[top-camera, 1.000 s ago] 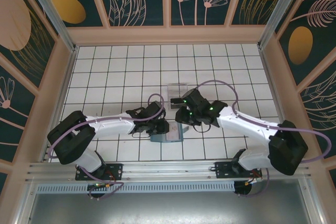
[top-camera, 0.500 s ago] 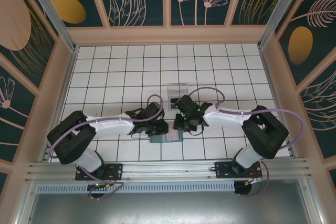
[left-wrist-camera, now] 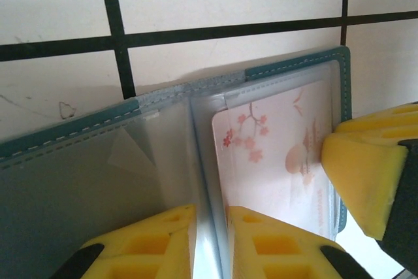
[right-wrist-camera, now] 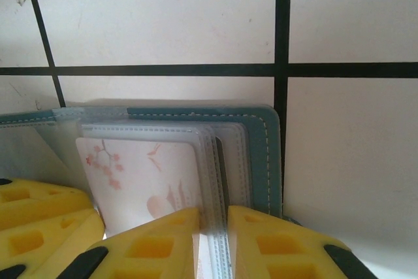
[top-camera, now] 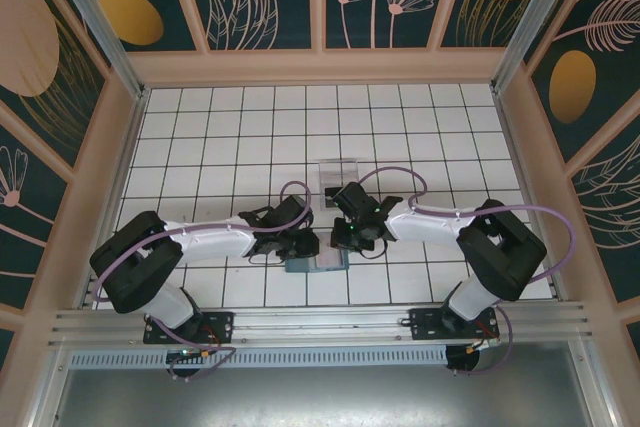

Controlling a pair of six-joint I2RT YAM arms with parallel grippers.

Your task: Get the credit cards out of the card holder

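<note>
The card holder [top-camera: 318,263] lies open on the tiles near the front, teal outside [right-wrist-camera: 264,155], with clear sleeves inside. A pale credit card [left-wrist-camera: 274,155] printed with pink blossoms sits in a sleeve; the same credit card [right-wrist-camera: 140,174] appears in the right wrist view. My left gripper [left-wrist-camera: 210,217] is part open over the clear fold at the card holder's [left-wrist-camera: 98,122] middle. My right gripper [right-wrist-camera: 214,217] is part open at the stacked sleeve edges beside the card. In the top view the left gripper [top-camera: 305,244] and right gripper [top-camera: 346,239] meet over the holder.
A clear plastic tray [top-camera: 338,175] stands just behind the two grippers. The right gripper's yellow finger [left-wrist-camera: 366,174] stands close to the card's right edge. Wooden walls ring the white tiled floor [top-camera: 230,127].
The right arm has folded its elbow inward and brought its gripper down onto the holder. The left arm has barely moved.
</note>
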